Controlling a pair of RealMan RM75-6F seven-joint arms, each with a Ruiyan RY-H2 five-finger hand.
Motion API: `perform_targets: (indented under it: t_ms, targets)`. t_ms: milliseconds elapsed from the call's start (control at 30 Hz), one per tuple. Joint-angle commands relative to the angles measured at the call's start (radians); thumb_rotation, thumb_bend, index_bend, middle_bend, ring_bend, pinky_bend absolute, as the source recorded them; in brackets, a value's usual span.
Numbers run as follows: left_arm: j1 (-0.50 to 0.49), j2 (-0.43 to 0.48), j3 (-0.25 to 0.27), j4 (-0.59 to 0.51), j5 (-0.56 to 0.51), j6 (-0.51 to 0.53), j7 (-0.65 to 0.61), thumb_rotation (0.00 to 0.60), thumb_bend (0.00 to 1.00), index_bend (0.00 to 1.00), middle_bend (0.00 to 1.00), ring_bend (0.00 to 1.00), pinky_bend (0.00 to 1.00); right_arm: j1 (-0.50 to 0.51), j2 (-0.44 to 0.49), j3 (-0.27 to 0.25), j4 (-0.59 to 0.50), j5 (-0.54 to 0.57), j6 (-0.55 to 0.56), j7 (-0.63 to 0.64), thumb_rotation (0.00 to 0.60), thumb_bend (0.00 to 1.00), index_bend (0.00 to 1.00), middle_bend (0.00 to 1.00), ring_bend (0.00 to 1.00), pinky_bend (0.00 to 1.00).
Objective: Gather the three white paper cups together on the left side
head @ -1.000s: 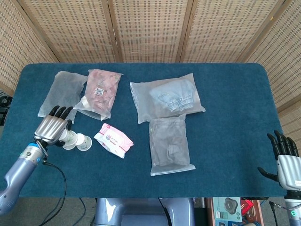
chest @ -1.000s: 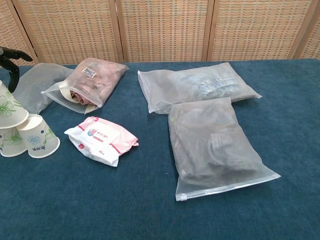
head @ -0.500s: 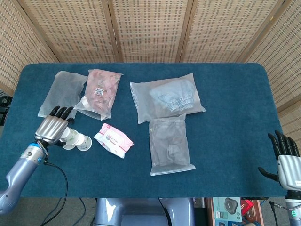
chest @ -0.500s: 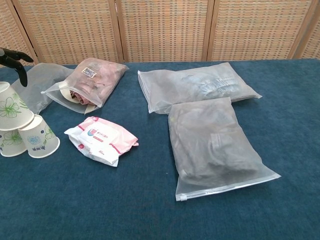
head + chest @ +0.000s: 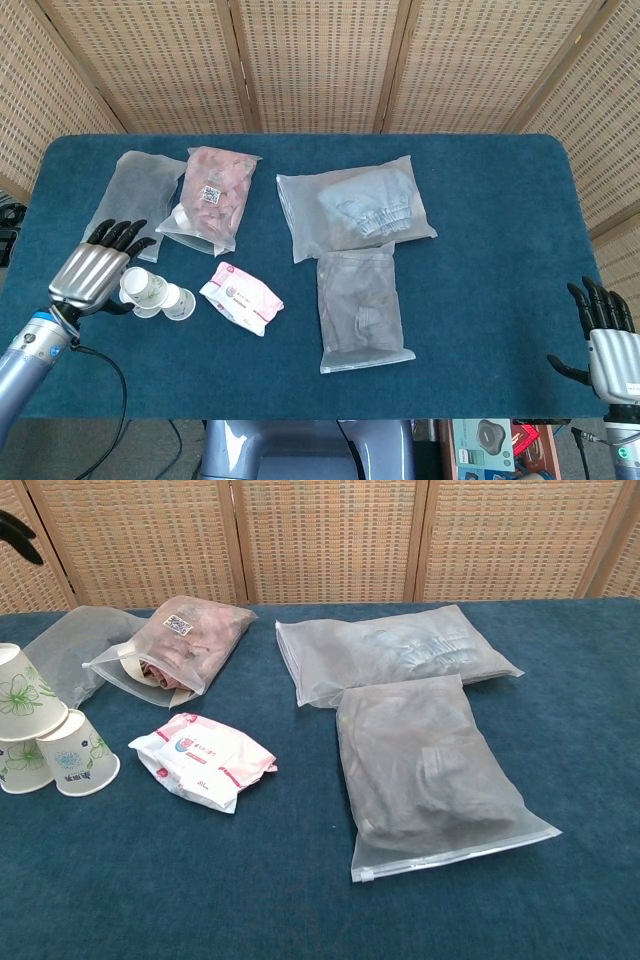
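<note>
With its fingers spread and holding nothing, the left hand hovers just left of the three white paper cups, whose top cup leans on the two below, so a careless brush in withdrawing could topple it toward the wet-wipes pack.

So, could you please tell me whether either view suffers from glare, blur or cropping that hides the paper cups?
Head view: even light, sharp, no glare; the left robot hand covers part of the white paper cups. Chest view: sharp too, soft shadows only, mild sheen on the frosted plastic bags; the left frame edge crops the cups, and only a dark fingertip shows.
</note>
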Motion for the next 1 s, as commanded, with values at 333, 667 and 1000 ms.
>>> perform_targets:
  t_ms: [333,667,1000]
  targets:
    - [0.394,-0.312,0.113,0.102,0.513,0.516,-0.114,0.600,0.17,0.00,0.00,0.00,0.00,0.011,-0.016,-0.013,0.010,-0.036,-0.003,-0.023,0.600,0.09,0.00,0.00,0.00,0.00]
    - [0.481,-0.482,0.133,0.278,0.552,0.581,-0.070,0.600,0.17,0.00,0.00,0.00,0.00,0.017,-0.032,-0.022,0.017,-0.050,-0.009,-0.056,0.600,0.09,0.00,0.00,0.00,0.00]
    - [0.510,-0.509,0.114,0.345,0.540,0.575,-0.077,0.600,0.17,0.00,0.00,0.00,0.00,0.029,-0.056,-0.033,0.019,-0.061,-0.030,-0.102,0.600,0.09,0.00,0.00,0.00,0.00]
